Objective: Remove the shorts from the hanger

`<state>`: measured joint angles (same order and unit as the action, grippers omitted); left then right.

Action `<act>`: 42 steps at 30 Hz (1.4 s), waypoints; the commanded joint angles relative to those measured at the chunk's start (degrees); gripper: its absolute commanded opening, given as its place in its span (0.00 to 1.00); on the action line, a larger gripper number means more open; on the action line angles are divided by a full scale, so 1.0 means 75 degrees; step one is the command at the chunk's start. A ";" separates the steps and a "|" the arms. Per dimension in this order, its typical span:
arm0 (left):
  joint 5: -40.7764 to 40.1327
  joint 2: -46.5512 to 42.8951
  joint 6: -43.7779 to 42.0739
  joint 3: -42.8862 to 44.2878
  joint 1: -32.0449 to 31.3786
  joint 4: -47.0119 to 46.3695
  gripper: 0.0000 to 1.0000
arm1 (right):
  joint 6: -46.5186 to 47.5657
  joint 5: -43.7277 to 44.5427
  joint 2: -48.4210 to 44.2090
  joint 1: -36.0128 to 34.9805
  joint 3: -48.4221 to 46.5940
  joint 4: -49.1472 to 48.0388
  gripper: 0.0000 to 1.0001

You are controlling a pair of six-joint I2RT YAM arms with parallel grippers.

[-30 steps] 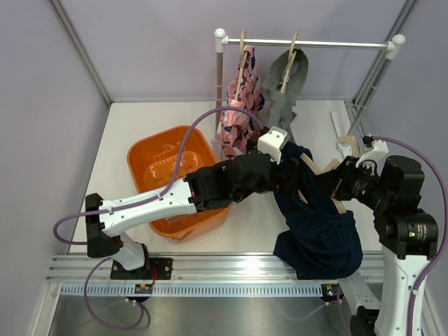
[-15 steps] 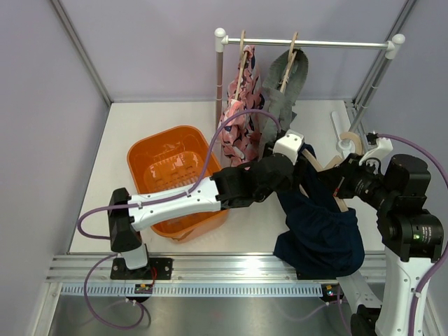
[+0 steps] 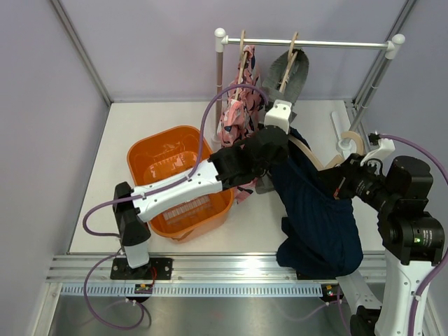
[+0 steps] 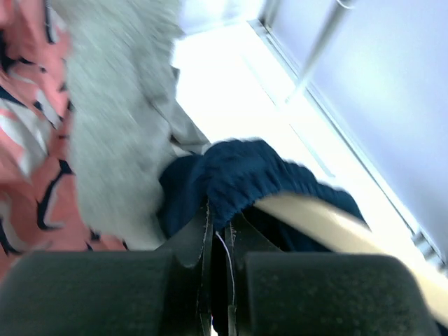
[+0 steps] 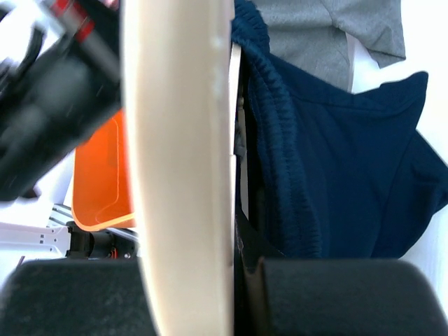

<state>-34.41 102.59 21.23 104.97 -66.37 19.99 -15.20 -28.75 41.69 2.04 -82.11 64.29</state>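
The dark navy shorts (image 3: 318, 217) hang over a pale wooden hanger (image 3: 306, 151) and drape down to the table front. My left gripper (image 3: 285, 136) is shut on their waistband (image 4: 245, 175), which is pinched between its fingers (image 4: 220, 224). My right gripper (image 3: 334, 180) is shut on the hanger (image 5: 182, 161), with the navy shorts (image 5: 343, 182) to its left. The pink patterned shorts (image 3: 236, 115) and the grey shorts (image 3: 288, 77) hang on hangers from the rail.
The white rack's rail (image 3: 336, 43) crosses the back, with posts at both ends. An orange basket (image 3: 150, 138) sits left of centre, under my left arm. Purple walls close in the left, the back and the right.
My left gripper has shut on the navy waistband and moved toward the back, drawing the cloth along the hanger. The right arm has barely moved.
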 commanded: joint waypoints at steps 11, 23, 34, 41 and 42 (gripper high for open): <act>0.0662 0.1134 0.0169 0.0618 0.1232 0.0206 0.00 | -0.0118 -0.0749 -0.0520 0.0009 -0.1005 -0.0276 0.00; 0.1143 0.1591 0.0263 0.0664 0.1689 0.0159 0.00 | -0.0094 -0.1147 -0.0602 0.0009 -0.1662 0.0018 0.00; 0.3181 -0.0246 -0.1165 -0.1418 0.0297 -0.1059 0.00 | -0.0727 0.0855 -0.0450 0.0009 -0.0714 -0.1481 0.00; 0.4095 -0.2181 -0.3158 -0.3154 -0.2223 -0.1365 0.00 | -0.0926 0.2075 0.0381 0.0009 -0.0162 -0.3157 0.00; 0.4444 -0.2310 -0.3194 -0.3214 -0.2585 -0.1248 0.00 | -0.0961 0.2238 0.0498 0.0009 -0.0197 -0.3297 0.00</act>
<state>-7.46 91.44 5.06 82.46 -80.86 13.45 -20.27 -17.19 42.39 2.35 -83.33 50.50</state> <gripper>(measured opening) 0.046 0.112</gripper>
